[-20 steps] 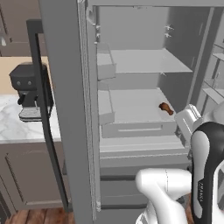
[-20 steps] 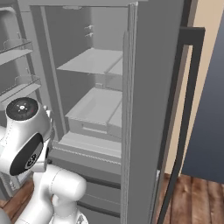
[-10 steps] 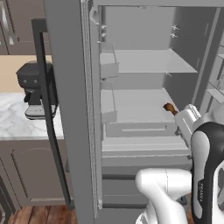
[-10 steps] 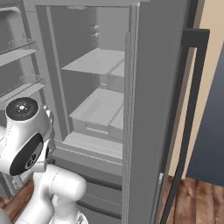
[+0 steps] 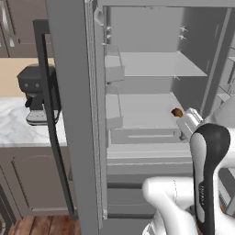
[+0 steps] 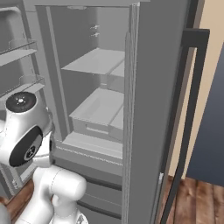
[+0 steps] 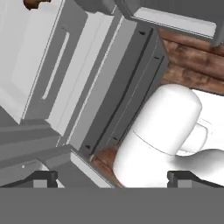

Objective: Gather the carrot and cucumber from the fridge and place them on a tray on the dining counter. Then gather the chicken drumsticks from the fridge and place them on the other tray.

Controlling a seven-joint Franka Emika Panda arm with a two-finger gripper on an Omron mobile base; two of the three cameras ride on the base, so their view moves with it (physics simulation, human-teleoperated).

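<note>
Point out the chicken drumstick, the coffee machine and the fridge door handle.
chicken drumstick (image 5: 176, 112): left base view, its brown meaty end on the lower fridge shelf.
coffee machine (image 5: 34, 87): left base view, its dark upper body.
fridge door handle (image 5: 49, 124): left base view, middle of the black vertical bar.

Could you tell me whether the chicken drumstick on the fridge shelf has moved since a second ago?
No. The chicken drumstick sits at the same spot near the right end of the fridge shelf; the whole left base view slid because the base drove.
</note>
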